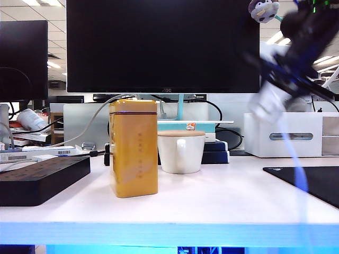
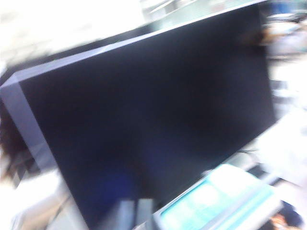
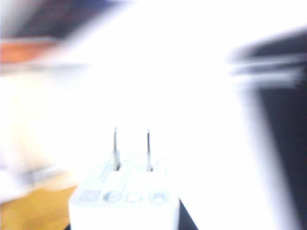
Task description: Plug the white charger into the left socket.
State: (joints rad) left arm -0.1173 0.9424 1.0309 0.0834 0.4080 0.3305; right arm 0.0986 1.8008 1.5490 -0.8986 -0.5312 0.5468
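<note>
Gripping white charger (image 3: 125,199) in right gripper (image 1: 271,103), prongs projecting beyond jaws, ready for insertion; raised high, well apart from black power strip (image 1: 39,180). Left gripper unseen, jaws slightly open; its camera faces monitor (image 2: 144,124).

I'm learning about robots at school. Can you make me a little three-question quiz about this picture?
1. True or false: the white charger is already plugged into the black power strip.
2. Which claw holds the charger? A) left claw B) right claw C) neither
3. Fill in: the white mug stands just to the right of the tall ______ box, seen from the front.

Key
1. False. The charger is up in the air on the right, its two prongs bare, and the strip lies far left on the table.
2. B. The left claw is not in view.
3. Yellow.
</note>
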